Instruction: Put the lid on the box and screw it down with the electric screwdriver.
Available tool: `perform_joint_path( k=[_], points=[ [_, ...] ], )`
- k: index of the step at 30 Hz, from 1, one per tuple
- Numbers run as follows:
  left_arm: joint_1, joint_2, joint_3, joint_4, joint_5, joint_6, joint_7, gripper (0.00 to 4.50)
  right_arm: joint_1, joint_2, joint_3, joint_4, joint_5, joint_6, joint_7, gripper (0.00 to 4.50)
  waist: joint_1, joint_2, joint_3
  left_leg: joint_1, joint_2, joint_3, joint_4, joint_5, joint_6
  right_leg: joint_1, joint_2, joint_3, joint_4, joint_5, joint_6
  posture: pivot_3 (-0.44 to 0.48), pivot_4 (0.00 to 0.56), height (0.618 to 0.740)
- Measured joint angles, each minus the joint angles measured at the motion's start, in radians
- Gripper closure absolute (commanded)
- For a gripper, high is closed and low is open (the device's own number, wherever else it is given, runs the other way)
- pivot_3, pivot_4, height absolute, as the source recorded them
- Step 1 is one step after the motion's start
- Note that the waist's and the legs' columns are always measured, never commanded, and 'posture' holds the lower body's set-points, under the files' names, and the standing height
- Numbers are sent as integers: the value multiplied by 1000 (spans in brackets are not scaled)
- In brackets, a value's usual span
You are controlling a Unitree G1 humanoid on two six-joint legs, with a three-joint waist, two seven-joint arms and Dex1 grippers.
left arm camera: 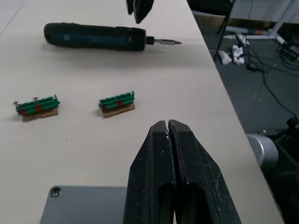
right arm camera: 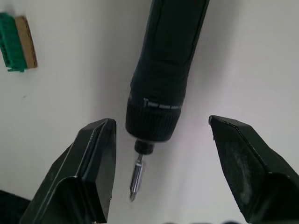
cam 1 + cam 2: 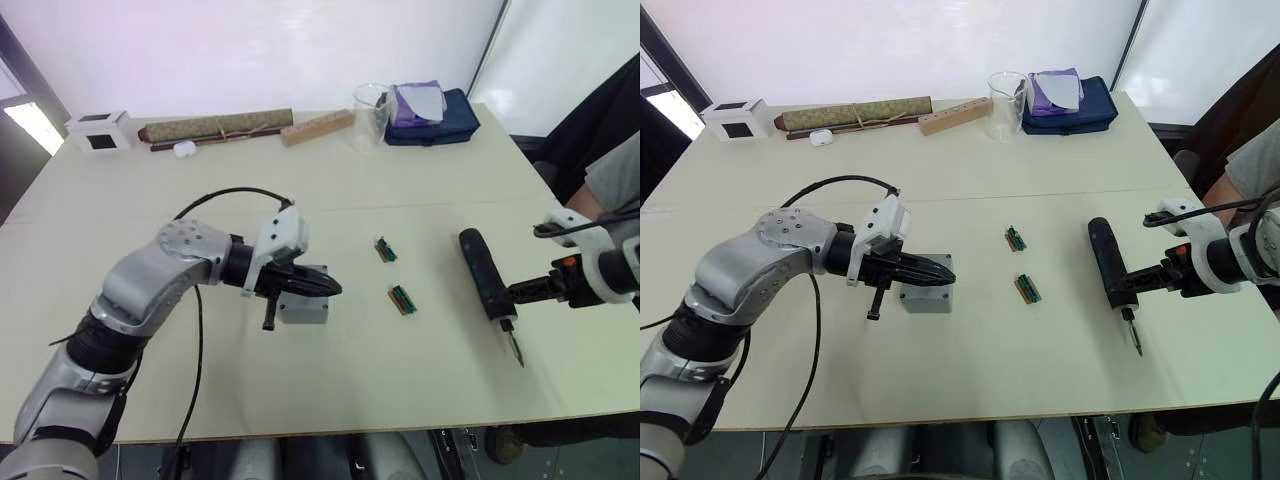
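Observation:
The small grey box (image 3: pixel 305 312) stands on the table left of centre. Its top is a flat grey plate, the lid (image 1: pixel 84 205), with a small screw hole at one corner. My left gripper (image 3: pixel 335 288) is shut and empty, its tips well above the table, just past the box's right edge. The black electric screwdriver (image 3: pixel 483 275) lies flat on the table to the right, with its metal bit pointing toward the front edge. My right gripper (image 2: pixel 161 122) is open beside the screwdriver's bit end, one finger on either side of the collar and not touching it.
Two small green terminal blocks (image 3: pixel 386 249) (image 3: pixel 402 299) lie between box and screwdriver. Along the back edge are a white cube (image 3: pixel 100 131), a rolled mat (image 3: pixel 215 127), a wooden block (image 3: pixel 316 127), a clear beaker (image 3: pixel 371 112) and a blue pouch (image 3: pixel 432 115). A person (image 3: pixel 610 180) sits at the right.

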Motion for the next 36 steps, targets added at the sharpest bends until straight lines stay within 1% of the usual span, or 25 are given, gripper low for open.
perform_joint_path(
  k=[3,8,12,14,17,19,21,22,26,30,32,36],
  points=[
    [0,-16,-8,-1,9,0,3,4500,-16,6,50,21,-1,-2,14,1070,-2,0,0,0,0,0,0,0,0,0,0,0,0,0,0,0,150,740],
    [3,-17,-7,-5,18,3,23,4500,-87,79,136,136,-34,-38,21,1070,-2,0,0,0,0,0,0,0,0,0,0,0,0,0,1,0,150,740],
    [16,-13,-3,-20,18,15,38,4500,-145,95,192,188,-66,-80,43,1070,-1,0,0,-1,0,0,0,0,0,0,0,0,0,0,1,0,150,740],
    [28,-14,1,-37,17,25,54,4500,-173,115,244,227,-96,-119,67,1070,-2,0,0,-1,0,0,1,0,0,0,0,0,0,0,1,0,150,740],
    [41,-20,3,-56,15,42,82,4500,-179,142,321,256,-135,-164,100,1070,-2,0,0,-1,0,-1,1,0,0,0,0,0,0,0,1,0,150,740],
    [50,-30,5,-67,11,51,102,4500,-196,151,365,258,-168,-191,130,1514,-2,-1,0,-1,0,-1,1,0,0,0,0,0,0,0,1,0,150,740],
    [52,-32,9,-74,7,64,115,4500,-209,160,395,263,-206,-217,147,2064,-3,-1,0,-1,0,-1,1,0,0,0,0,0,1,0,1,0,150,740],
    [53,-32,12,-77,6,66,122,4500,-212,162,406,263,-219,-236,157,2410,-4,-2,-1,0,0,-1,1,0,0,0,0,0,1,0,1,0,150,740],
    [66,-27,32,-83,5,71,138,4500,-226,166,456,243,-276,-269,200,2441,-4,-4,-2,2,0,-1,2,0,0,1,0,0,2,0,1,0,150,740],
    [79,-20,38,-82,7,70,150,4500,-232,169,478,239,-317,-284,231,2441,-2,-6,-4,2,0,-1,2,0,0,2,0,0,2,0,1,0,150,740],
    [82,-16,41,-76,10,66,151,4500,-242,182,481,263,-332,-290,245,2441,-4,-7,-4,2,0,-1,2,0,0,2,0,0,2,0,1,0,150,740],
    [86,7,61,-30,32,47,148,4500,-313,263,474,416,-360,-328,258,2441,-23,-8,-3,7,0,1,2,0,0,4,0,1,4,1,0,0,150,740]
  ],
)
